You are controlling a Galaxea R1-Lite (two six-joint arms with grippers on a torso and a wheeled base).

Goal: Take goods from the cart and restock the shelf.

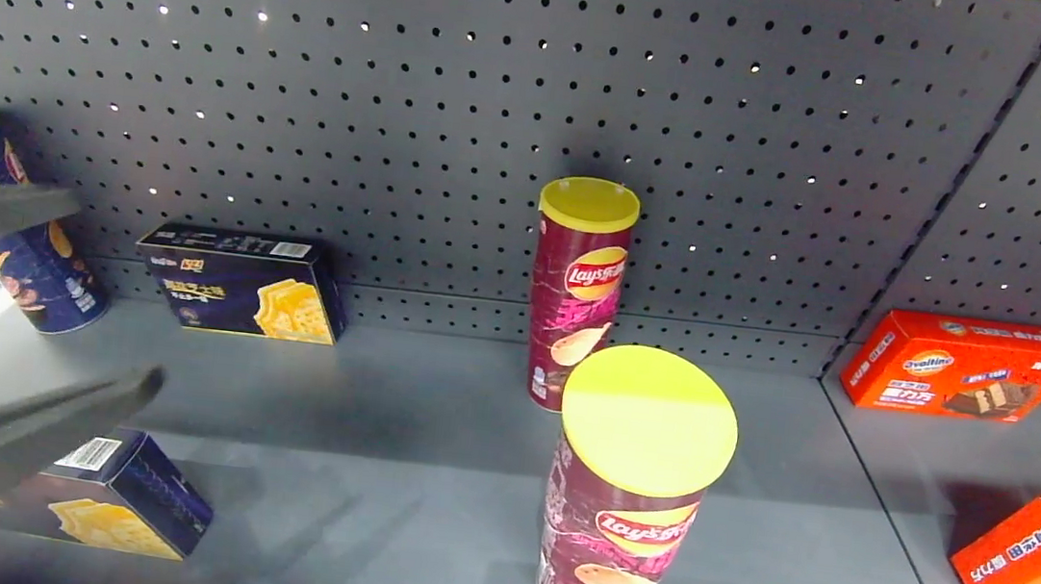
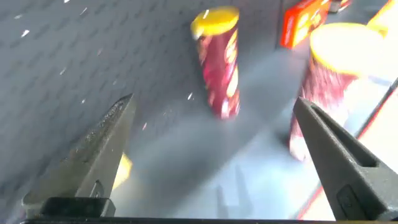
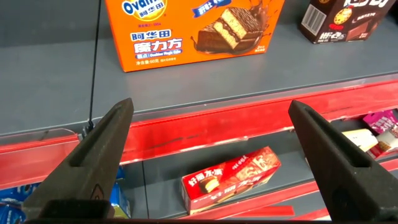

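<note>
Two purple chip cans with yellow lids stand upright on the grey shelf (image 1: 428, 437): one at the back (image 1: 577, 288) by the pegboard, one nearer the front edge (image 1: 625, 496). The left wrist view shows the back can (image 2: 219, 62) and the front can (image 2: 329, 81) too. My left gripper (image 1: 120, 289) hangs open over the shelf's left part, well left of both cans, holding nothing; its fingers (image 2: 106, 149) frame the cans from a distance. My right gripper (image 3: 211, 104) is open and empty in front of the red shelf edge (image 3: 205, 130), below an orange wafer box (image 3: 193, 31).
Dark blue cracker boxes lie at the back left (image 1: 241, 282) and front left (image 1: 102, 500), with a blue can (image 1: 15, 220) at the far left. Orange-red boxes (image 1: 963, 363) (image 1: 1034, 564) fill the right bay. A red box (image 3: 233, 177) lies on the lower shelf.
</note>
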